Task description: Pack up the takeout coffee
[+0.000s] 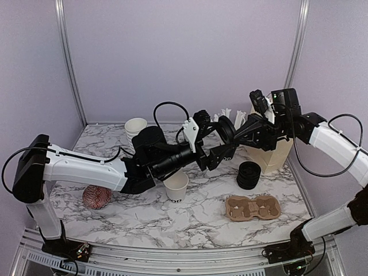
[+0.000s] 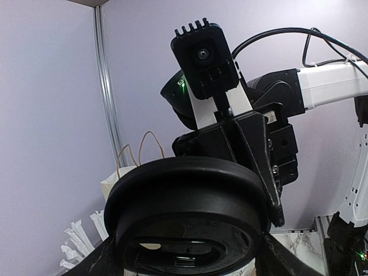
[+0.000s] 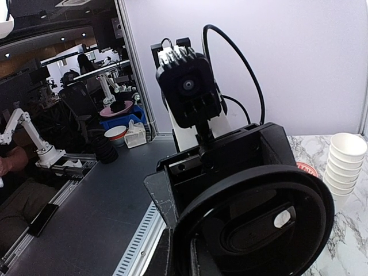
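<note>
2 grippers meet mid-air: right gripper (image 1: 234, 137) pinches black lid (image 2: 187, 224); left gripper (image 1: 218, 152) flanks lid, clamp impossible to tell. Lidless coffee cup (image 1: 176, 187) stands upright beneath left arm. Secure 1 grip before other releases; keep lid steady.

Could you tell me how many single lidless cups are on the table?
1: a white paper cup near the centre, beside the left arm; the arms may hide others.
</note>
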Available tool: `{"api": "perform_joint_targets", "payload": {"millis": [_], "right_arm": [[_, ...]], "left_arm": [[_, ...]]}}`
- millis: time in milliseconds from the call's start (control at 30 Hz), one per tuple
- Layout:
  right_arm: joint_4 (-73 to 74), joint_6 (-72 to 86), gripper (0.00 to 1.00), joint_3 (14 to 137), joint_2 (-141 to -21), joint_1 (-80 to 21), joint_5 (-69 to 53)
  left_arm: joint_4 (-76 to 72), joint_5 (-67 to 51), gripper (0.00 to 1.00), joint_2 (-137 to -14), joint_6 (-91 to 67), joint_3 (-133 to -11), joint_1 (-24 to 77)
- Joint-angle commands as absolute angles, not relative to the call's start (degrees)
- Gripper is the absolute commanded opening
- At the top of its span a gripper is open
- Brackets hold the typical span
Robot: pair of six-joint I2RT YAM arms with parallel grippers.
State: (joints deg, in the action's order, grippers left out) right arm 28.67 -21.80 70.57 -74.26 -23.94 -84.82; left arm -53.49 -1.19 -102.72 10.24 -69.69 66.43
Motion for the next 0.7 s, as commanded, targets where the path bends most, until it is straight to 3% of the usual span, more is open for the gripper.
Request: {"api": "perform_joint_targets", "payload": {"millis": [0, 200, 333, 500, 667], "right_arm": [[28.43, -21.32, 0.08, 70.31, -73.70, -24.64, -83.74], [31.31, -22.54, 0.29, 71.71, -72.86, -23.07, -79.72], [37.23, -29.87, 0.38, 73.33, -71.42, -21.80, -70.23], [31.57, -24.83, 0.39, 69.61, -71.13, -21.80, -51.27], [28.23, -23.29, 0.37, 67.66, -73.77, -22.84, -45.28]], "left_arm": [[-56.38, -0.34, 0.76, -100.53, 9.80, -69.34, 66.66], [-49.46, 2.46, 0.76, -94.65, 10.04, -65.28, 66.54], [-28.61, 8.60, 0.76, -88.71, 8.42, -66.70, 66.49], [3.83, 13.81, 0.76, -86.15, 4.10, -74.96, 65.56], [23.77, 14.80, 0.77, -85.16, -1.33, -79.56, 63.97]]}}
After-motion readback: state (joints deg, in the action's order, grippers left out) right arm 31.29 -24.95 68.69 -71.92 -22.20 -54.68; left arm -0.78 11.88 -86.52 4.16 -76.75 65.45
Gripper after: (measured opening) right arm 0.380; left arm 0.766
